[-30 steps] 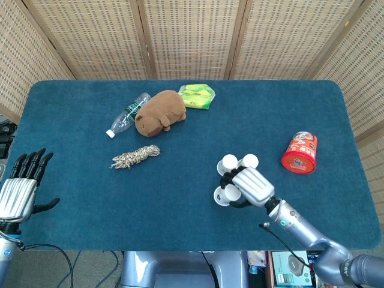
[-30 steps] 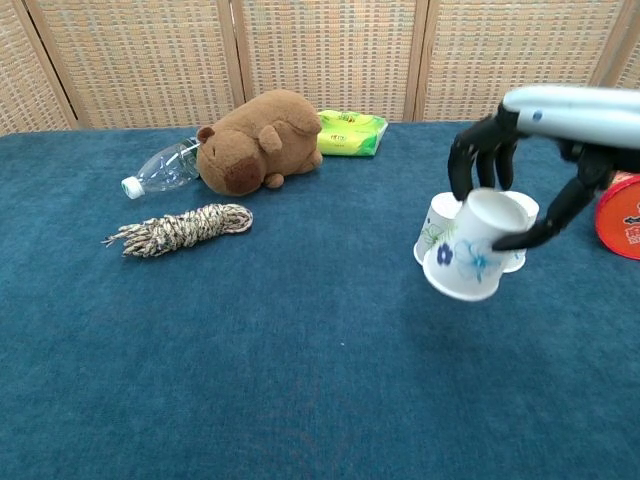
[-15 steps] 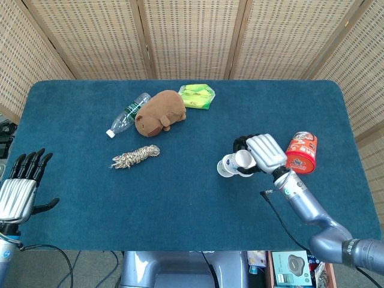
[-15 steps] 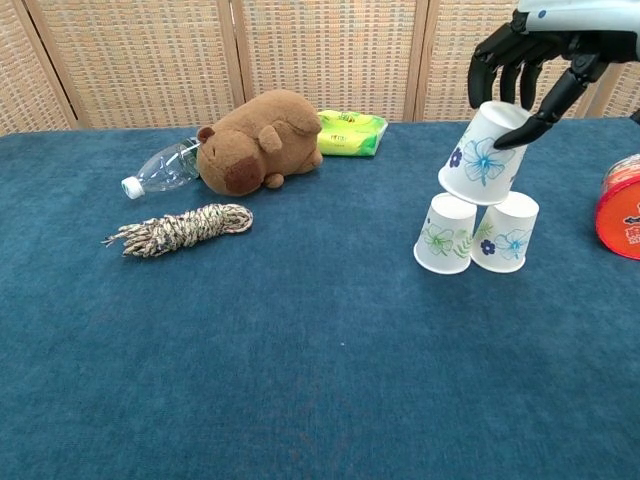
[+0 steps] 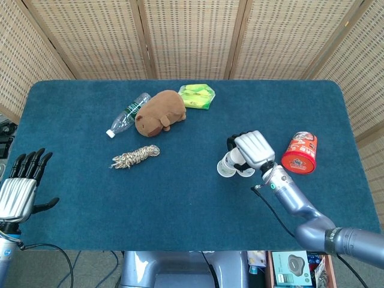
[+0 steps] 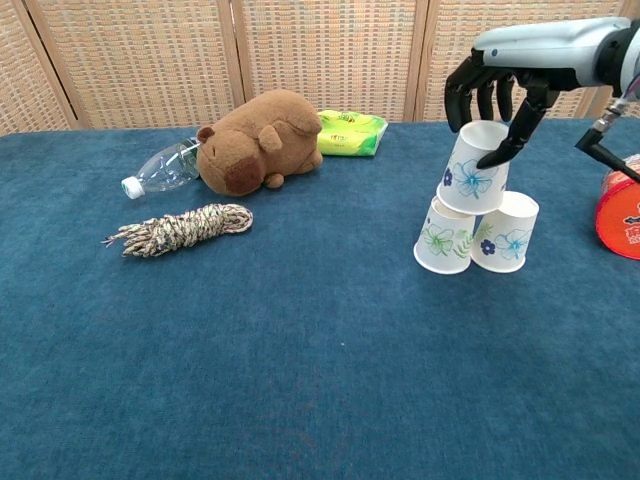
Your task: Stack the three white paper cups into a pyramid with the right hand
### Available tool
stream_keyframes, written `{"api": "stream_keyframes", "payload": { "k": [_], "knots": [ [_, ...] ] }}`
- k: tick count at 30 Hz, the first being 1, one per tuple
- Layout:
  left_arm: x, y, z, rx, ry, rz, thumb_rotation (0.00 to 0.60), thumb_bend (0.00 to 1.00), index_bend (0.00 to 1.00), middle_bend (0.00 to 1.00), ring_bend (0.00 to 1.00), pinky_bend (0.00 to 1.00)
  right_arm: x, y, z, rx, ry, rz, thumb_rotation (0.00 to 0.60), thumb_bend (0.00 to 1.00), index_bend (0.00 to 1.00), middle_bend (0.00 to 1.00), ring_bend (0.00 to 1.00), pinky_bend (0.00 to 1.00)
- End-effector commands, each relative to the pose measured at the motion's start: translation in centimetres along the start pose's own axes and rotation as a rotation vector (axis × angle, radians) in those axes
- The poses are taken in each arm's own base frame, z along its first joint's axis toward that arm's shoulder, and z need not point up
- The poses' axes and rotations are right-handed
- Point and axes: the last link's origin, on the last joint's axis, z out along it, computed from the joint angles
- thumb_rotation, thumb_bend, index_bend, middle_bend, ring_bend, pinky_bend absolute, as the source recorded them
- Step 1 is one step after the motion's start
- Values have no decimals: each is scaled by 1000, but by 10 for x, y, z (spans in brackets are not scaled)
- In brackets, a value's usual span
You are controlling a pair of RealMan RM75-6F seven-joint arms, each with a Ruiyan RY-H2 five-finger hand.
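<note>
Two white paper cups with blue and green flower prints, the left cup and the right cup, stand upside down side by side on the blue table. A third cup rests on top of them, slightly tilted, bridging the pair. My right hand comes down from above and grips this top cup near its upper end, fingers on the left, thumb on the right. In the head view the right hand covers most of the stack; parts of all three cups show at its left. My left hand hovers open off the table's near left edge.
A red can lies just right of the stack. A brown plush animal, a clear plastic bottle, a green packet and a coil of rope lie at the back left. Wicker screens stand behind the table.
The right hand lifted the third cup from in front of the pair, carried it up and over them, then lowered it onto the two base cups. The left hand stayed still.
</note>
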Motion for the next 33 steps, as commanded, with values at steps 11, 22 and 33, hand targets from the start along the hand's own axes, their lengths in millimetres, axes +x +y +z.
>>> {"api": "stream_keyframes", "payload": {
  "k": [11, 22, 33],
  "knots": [
    [0, -1, 0, 1, -2, -2, 600, 137, 0, 0, 0, 0, 3, 8, 0, -40, -23, -53, 600, 366, 499, 566, 487, 508],
    [-2, 0, 1, 2, -10, 5, 600, 136, 0, 0, 0, 0, 0, 11, 0, -42, -49, -41, 600, 366, 499, 556, 487, 508],
    [-3, 0, 2, 2, -12, 8, 600, 137, 0, 0, 0, 0, 0, 15, -5, -32, -104, -44, 600, 289, 147, 72, 19, 54]
  ]
}}
